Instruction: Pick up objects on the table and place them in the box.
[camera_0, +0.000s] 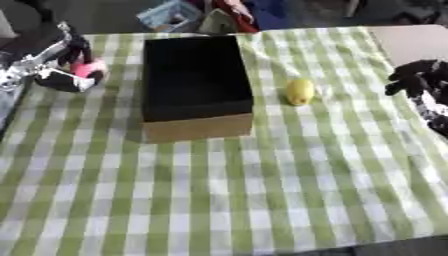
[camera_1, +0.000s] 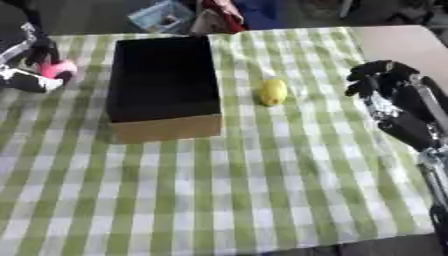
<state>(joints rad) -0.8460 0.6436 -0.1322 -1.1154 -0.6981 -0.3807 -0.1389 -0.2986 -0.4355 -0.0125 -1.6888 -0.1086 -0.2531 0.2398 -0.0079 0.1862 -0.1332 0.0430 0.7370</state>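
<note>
My left hand (camera_0: 66, 67) grips a pink object (camera_0: 87, 68) near the table's (camera_0: 262, 200) far left edge, beside the box (camera_0: 194, 75); next, carry it over. Right hand (camera_1: 385, 87) waits, fingers curled, empty; a lemon (camera_0: 299, 91) remains.
</note>
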